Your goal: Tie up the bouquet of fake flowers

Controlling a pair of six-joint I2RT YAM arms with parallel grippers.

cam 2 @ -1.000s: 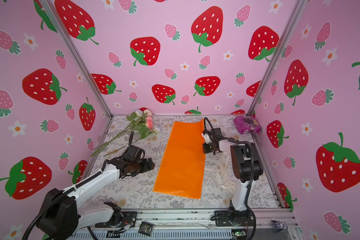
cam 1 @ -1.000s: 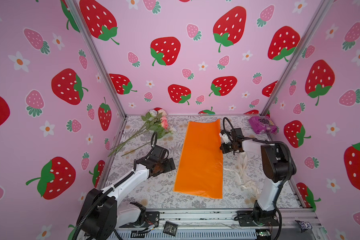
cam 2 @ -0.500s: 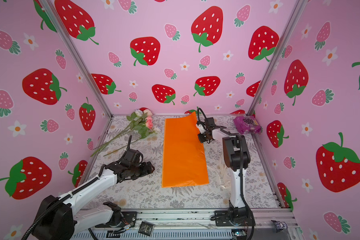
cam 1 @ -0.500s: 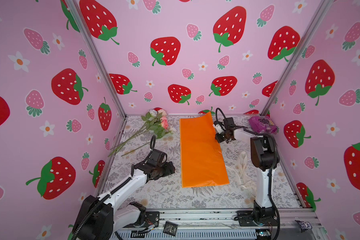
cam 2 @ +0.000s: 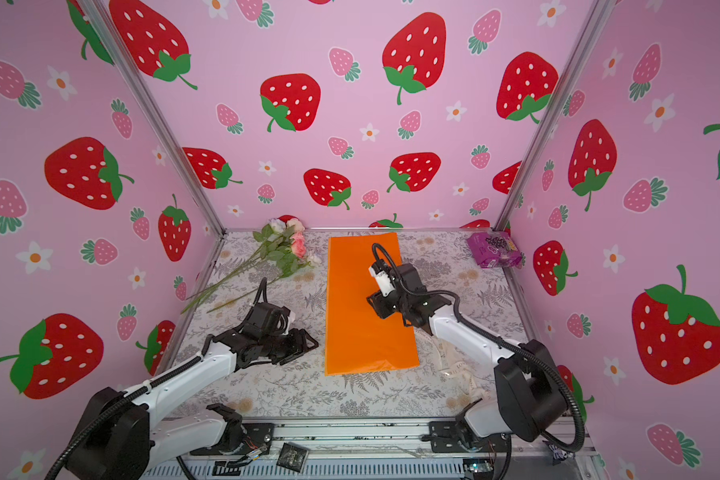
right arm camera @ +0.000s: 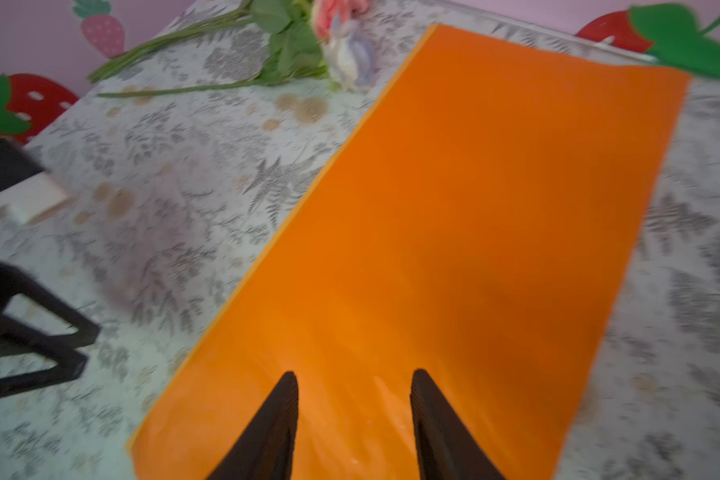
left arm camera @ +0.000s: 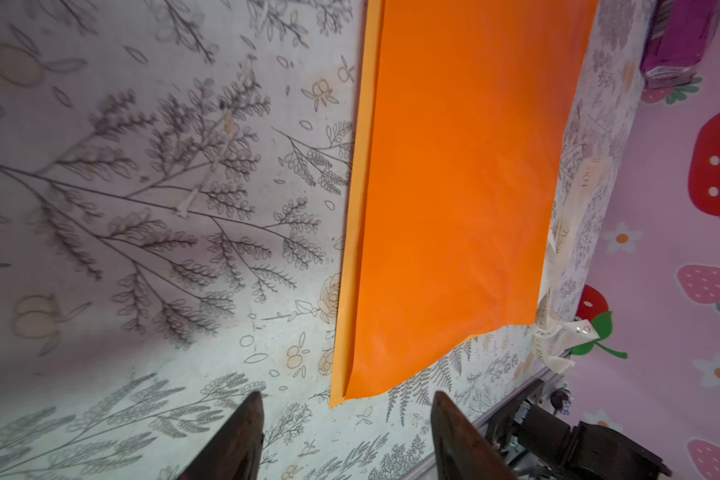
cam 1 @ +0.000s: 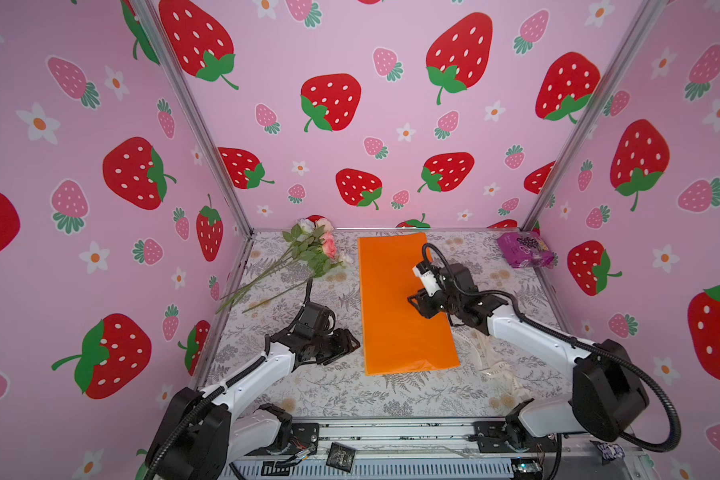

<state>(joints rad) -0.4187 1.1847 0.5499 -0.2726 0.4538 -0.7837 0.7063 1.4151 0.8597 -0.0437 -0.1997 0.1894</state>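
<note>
Fingers of the right gripper [right arm camera: 354, 376] stand apart with nothing between them, poised over the orange wrapping paper [right arm camera: 454, 228]. Only their dark tips show in the right wrist view. That view is blurred, but they are well clear of the sheet.

In both top views the right gripper [cam 1: 417, 305] and its arm hide part of the paper's right edge. The left gripper [left arm camera: 346, 401] is also parted and empty, its fingers cut off by the frame, just short of the paper's near corner.

The paper [cam 1: 391, 336] lies flat mid-table [cam 1: 350, 392]. The fake flowers [cam 1: 312, 249] lie loose at the far left, heads near the paper's far corner and stems trailing towards the wall.

A cream ribbon [cam 1: 495, 368] is partly hidden under the right arm. A purple packet [cam 1: 522, 249] sits in the far right corner.
</note>
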